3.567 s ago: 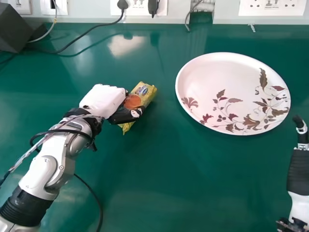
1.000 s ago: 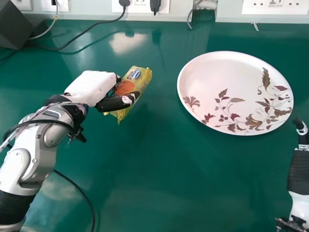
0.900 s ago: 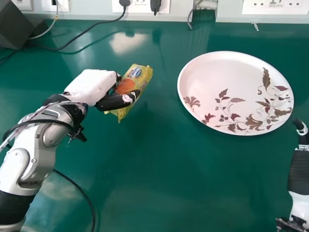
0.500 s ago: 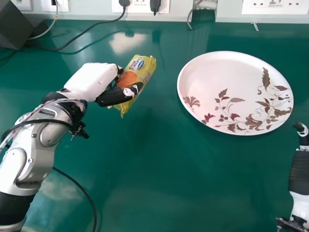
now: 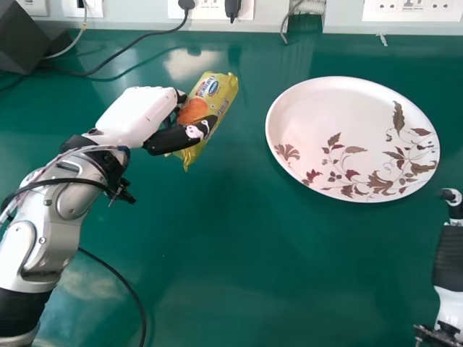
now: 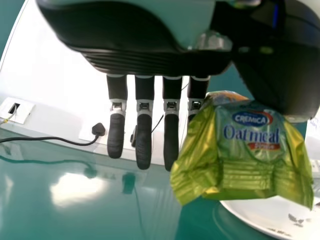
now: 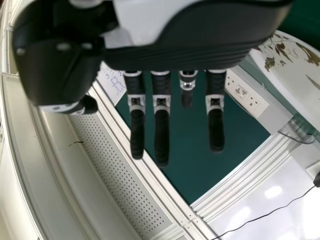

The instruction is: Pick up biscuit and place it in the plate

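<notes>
Left of the plate [image 5: 325, 108], over the far half of the green table [image 5: 253, 267], the left hand [image 5: 137, 116] pinches the yellow biscuit packet [image 5: 215, 95] between its thumb and its fingers. The packet slants, one end pointing far and right, the other near and left; it is well apart from the plate, a white one with leaves and flowers printed along its near and right side. At the right edge, nearer than the plate, the right hand [image 5: 448, 256] is empty, its fingers mostly straight and spread slightly apart. Along the far side, black plugs [image 5: 232, 9] sit in wall sockets [image 5: 212, 10], and a dark box [image 5: 25, 36] stands at far left.
</notes>
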